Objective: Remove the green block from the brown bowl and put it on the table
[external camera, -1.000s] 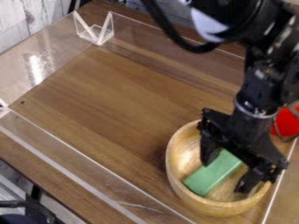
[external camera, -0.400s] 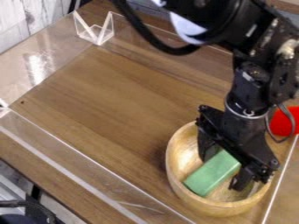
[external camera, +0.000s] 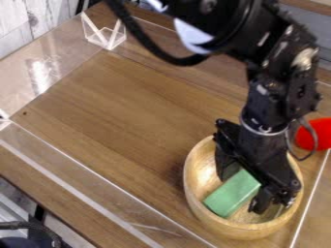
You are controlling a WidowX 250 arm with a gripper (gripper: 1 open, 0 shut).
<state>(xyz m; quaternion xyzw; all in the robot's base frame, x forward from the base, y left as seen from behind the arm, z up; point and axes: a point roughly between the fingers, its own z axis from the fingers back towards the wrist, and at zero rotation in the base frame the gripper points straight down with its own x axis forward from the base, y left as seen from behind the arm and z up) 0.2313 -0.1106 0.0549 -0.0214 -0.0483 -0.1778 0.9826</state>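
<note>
The green block (external camera: 233,197) lies flat inside the brown bowl (external camera: 196,180) at the table's (external camera: 130,107) near right corner. My black gripper (external camera: 253,182) points straight down into the bowl, open, its fingers (external camera: 229,161) straddling the block's far end. I cannot tell whether the fingers touch the block. The block's near end shows clear of the gripper.
A small red round object (external camera: 312,135) sits just right of the arm beside the bowl. Low clear plastic walls (external camera: 77,194) edge the table, with a clear folded stand (external camera: 104,31) at the far left corner. The dark arm (external camera: 246,39) fills the upper right.
The arm's upper links have swung left and the wrist has rolled slightly. The gripper stays in the bowl over the block, still open.
</note>
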